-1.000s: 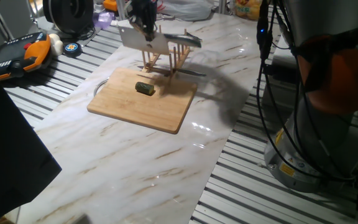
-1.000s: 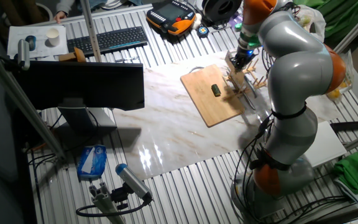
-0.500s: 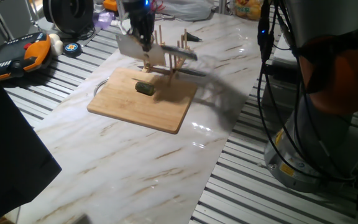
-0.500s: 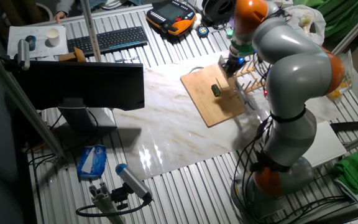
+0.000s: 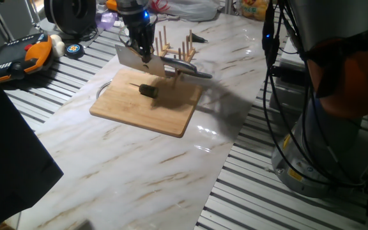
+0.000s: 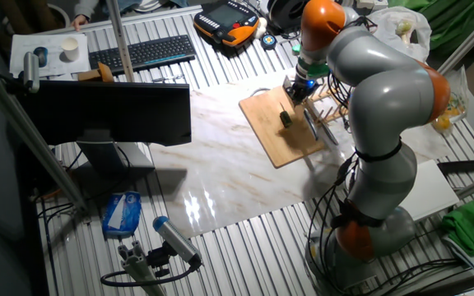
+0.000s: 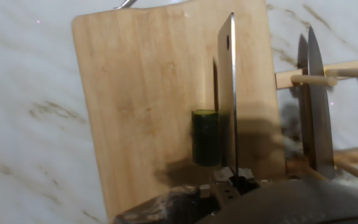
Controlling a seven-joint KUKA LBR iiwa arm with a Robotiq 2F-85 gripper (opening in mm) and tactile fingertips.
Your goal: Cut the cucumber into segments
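The cucumber (image 5: 148, 91) is a short dark green piece lying whole on the wooden board (image 5: 139, 112); no segments are in view. My gripper (image 5: 143, 52) is shut on the blade of a broad cleaver (image 5: 131, 57), held just above and behind the cucumber. In the hand view the cleaver blade (image 7: 227, 93) stands edge-on right beside the cucumber (image 7: 205, 137), over the board (image 7: 142, 81), with my gripper (image 7: 232, 184) at the bottom edge. The other fixed view shows the gripper (image 6: 296, 87) over the cucumber (image 6: 285, 119).
A wooden peg rack (image 5: 175, 48) stands at the board's far edge and holds a second knife (image 5: 189, 69), which sits right of the cleaver as the second knife (image 7: 313, 106). An orange pendant (image 5: 24, 54) and a tape roll (image 5: 73, 50) lie to the left. The robot base (image 5: 337, 128) is on the right.
My gripper has carried the cleaver away from the rack, leftward and down over the board, until it hangs close above the cucumber. The cucumber has not moved.
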